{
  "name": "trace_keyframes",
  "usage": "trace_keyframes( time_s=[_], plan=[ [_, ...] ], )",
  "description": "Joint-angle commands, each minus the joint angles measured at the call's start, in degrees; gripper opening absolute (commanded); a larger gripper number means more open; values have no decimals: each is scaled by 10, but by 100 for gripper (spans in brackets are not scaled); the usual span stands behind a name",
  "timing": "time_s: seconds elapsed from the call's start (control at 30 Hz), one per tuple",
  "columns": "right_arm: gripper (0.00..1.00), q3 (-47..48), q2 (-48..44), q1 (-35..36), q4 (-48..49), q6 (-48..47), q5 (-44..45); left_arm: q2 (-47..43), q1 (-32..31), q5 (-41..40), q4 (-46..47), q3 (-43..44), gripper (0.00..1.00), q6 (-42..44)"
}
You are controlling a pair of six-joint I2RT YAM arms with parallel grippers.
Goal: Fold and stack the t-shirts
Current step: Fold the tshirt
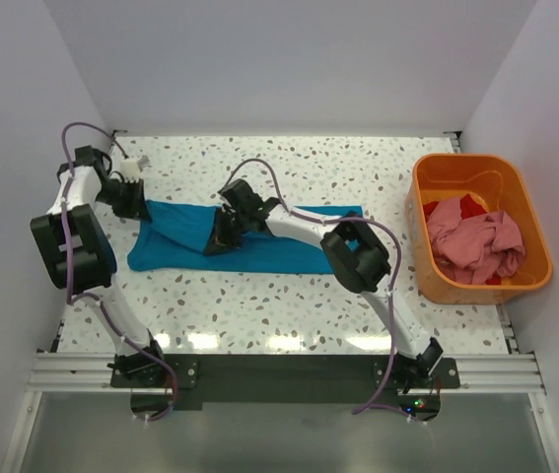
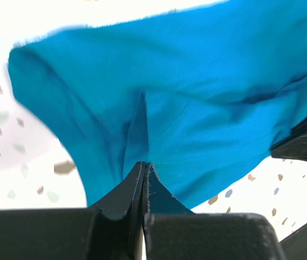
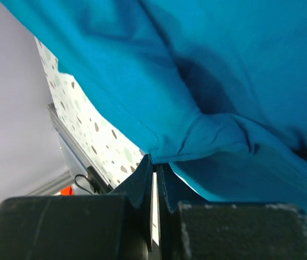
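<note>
The teal-blue t-shirt (image 1: 259, 239) lies folded into a long strip across the middle of the table. My left gripper (image 1: 133, 203) is shut on its left end; in the left wrist view the closed tips (image 2: 144, 165) pinch the cloth (image 2: 196, 97). My right gripper (image 1: 222, 233) is shut on a fold near the strip's middle; in the right wrist view the tips (image 3: 154, 160) hold a bunched hem (image 3: 218, 108). Pink t-shirts (image 1: 476, 236) and a red one (image 1: 471, 205) lie crumpled in the orange tub.
The orange plastic tub (image 1: 427, 212) stands at the table's right side. White walls close in the left, back and right. The speckled table (image 1: 259, 305) reaches an aluminium rail (image 1: 279, 370) at the near edge.
</note>
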Motion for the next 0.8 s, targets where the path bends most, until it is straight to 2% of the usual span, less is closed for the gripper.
trace_keyframes(
  time_s=[0.0, 0.23, 0.37, 0.77],
  plan=[
    [0, 19, -34, -18, 24, 2, -7, 19, -10, 63, -6, 59, 0, -21],
    [0, 42, -18, -34, 23, -9, -6, 68, -28, 81, 12, 118, 0, -54],
    [0, 43, -14, -39, 20, -13, -8, 82, -29, 71, 10, 120, 0, -52],
    [0, 13, -21, -39, 8, -15, -26, 33, -27, 14, 12, 34, 0, -20]
  ],
)
